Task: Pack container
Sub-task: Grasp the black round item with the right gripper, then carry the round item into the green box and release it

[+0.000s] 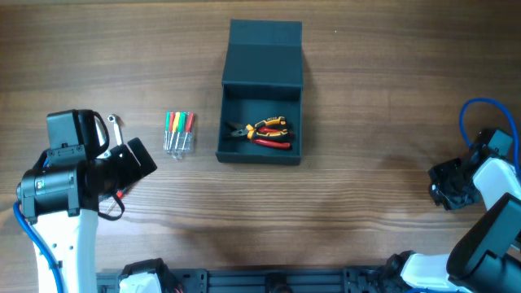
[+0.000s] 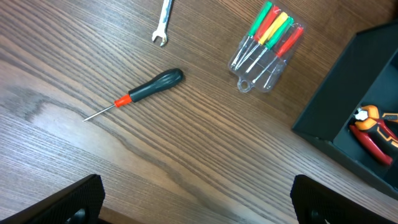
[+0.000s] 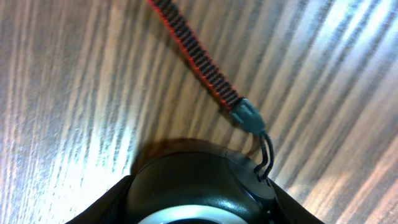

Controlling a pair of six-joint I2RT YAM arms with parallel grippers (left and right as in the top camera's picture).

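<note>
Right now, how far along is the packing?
Done: red-and-yellow pliers lie inside the open container. In hand: nothing clearly; left gripper is open over the table by the black-handled screwdriver; right gripper sits at a black round item with a lanyard, grip unclear. To pack: screwdriver, wrench, screwdriver set, all on the table.
</note>
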